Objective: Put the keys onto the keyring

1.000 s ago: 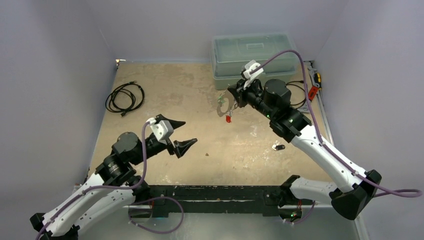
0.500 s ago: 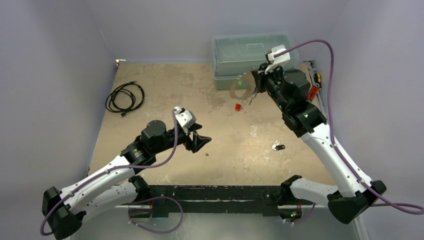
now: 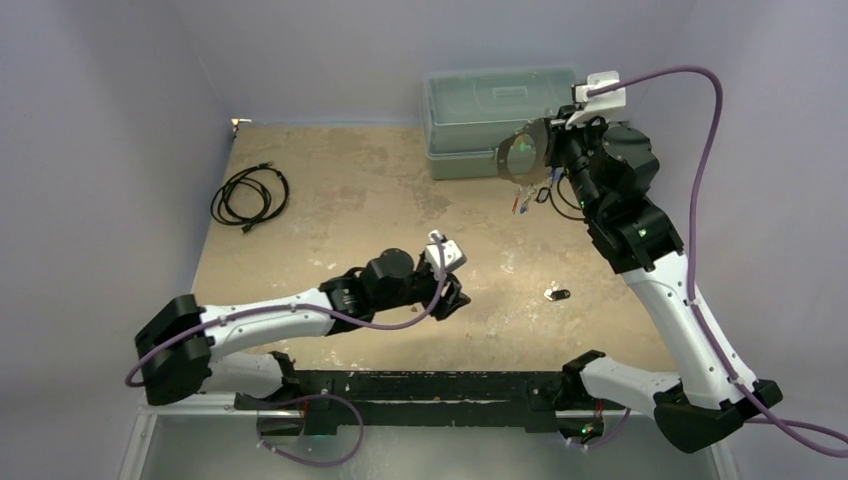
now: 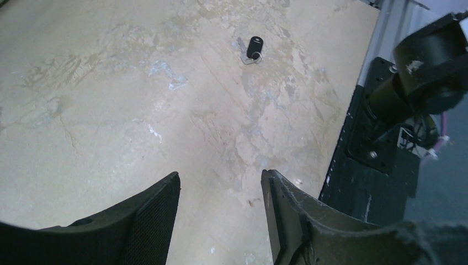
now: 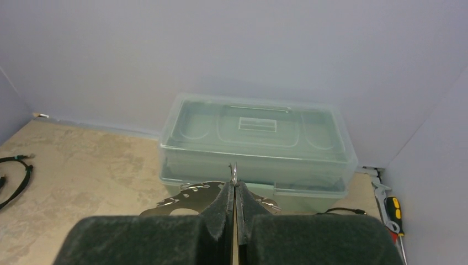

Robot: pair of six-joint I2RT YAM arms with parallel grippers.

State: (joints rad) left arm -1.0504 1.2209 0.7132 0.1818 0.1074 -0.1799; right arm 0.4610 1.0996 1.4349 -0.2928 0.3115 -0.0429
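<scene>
Top view, left gripper (image 3: 455,292): it reached low over the middle of the desk (image 3: 330,170), pointing right. The gap of its jaws was hard to read from above.
Top view, black-headed key (image 3: 557,294): it lay flat on the desk, near and to the right of that gripper. Its long axis ran roughly left to right, dark head to the right.
Top view, right gripper (image 3: 548,152): it was raised at the far right, in front of the clear plastic box (image 3: 500,100), and pinched the keyring (image 3: 520,157) by its edge.
Top view, hanging keys (image 3: 520,200): these were small, with red and blue showing, and they dangled below the hoop, clear of the desk.
Top view, coiled black cable (image 3: 250,195): it lay far left, well apart from both arms.
Left wrist view, jaws: they were spread wide with nothing between them, only bare desk beneath.
Left wrist view, key: it lay ahead of the jaws and slightly right, well beyond the tips. The head was farther off and the blade angled back toward the left.
Right wrist view, jaws: they were pressed shut on the thin metal of the keyring, and a short bit of wire stood up above the tips.
Right wrist view, surroundings: the box lay straight ahead, and a screwdriver (image 5: 393,208) lay at the right edge.
Nearer arm: the left, by a clear margin.
Coming move, as judged: the open jaws would need to travel on to the right and straddle the key across its long axis.
</scene>
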